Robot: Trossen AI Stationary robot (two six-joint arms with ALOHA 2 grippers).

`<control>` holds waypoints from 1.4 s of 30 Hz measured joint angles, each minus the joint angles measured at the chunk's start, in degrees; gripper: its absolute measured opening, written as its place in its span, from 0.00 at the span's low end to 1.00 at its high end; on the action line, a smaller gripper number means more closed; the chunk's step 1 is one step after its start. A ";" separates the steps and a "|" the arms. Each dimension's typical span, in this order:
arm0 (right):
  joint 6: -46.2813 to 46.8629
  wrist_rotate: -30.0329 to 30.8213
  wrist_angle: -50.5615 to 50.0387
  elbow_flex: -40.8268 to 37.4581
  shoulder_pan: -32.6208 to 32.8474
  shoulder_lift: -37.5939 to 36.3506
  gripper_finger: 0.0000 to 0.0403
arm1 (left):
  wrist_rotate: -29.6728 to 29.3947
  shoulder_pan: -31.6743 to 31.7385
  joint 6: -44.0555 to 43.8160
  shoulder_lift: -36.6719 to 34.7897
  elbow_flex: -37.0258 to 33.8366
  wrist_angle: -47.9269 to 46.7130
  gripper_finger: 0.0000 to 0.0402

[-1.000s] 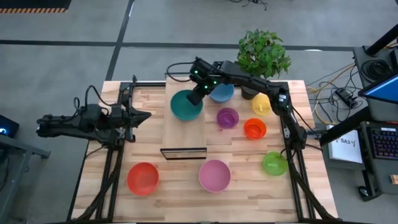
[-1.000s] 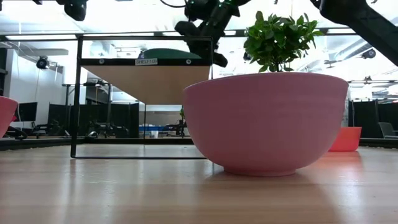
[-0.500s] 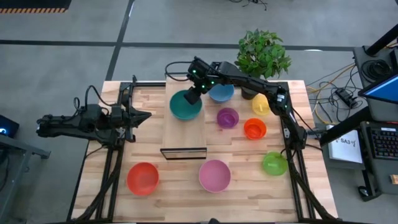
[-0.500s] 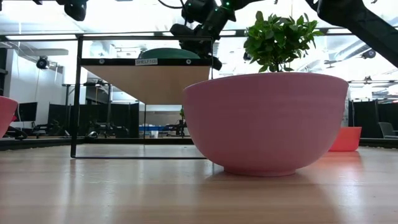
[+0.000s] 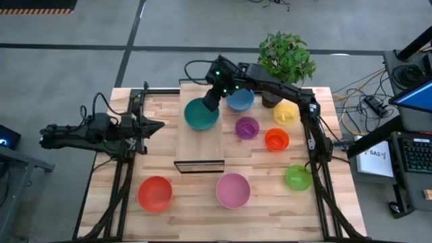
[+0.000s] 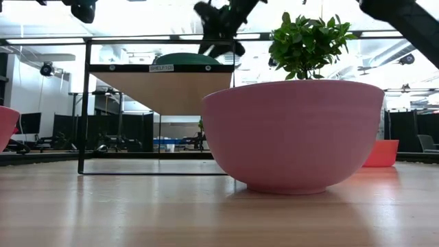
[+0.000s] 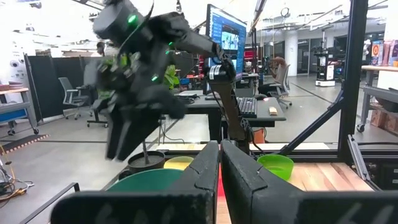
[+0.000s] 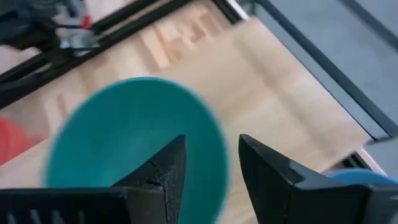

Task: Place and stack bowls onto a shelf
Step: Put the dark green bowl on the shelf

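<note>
Teal bowl (image 5: 202, 114) sits on shelf (image 5: 200, 145). Right gripper (image 5: 212, 100) above its rim, fingers apart, empty. Left gripper (image 5: 156, 125) closed, at table's left edge.

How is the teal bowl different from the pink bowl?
The teal bowl sits up on the shelf; the pink bowl sits on the tabletop, in front of the shelf. The right gripper hovers at the teal bowl's rim, fingers open; no gripper is near the pink bowl. Both are round, upright and empty.
</note>
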 joint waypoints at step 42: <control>-12.31 13.43 7.44 -17.84 9.18 -1.69 0.02 | -0.02 0.00 1.28 0.13 -0.02 -0.68 0.00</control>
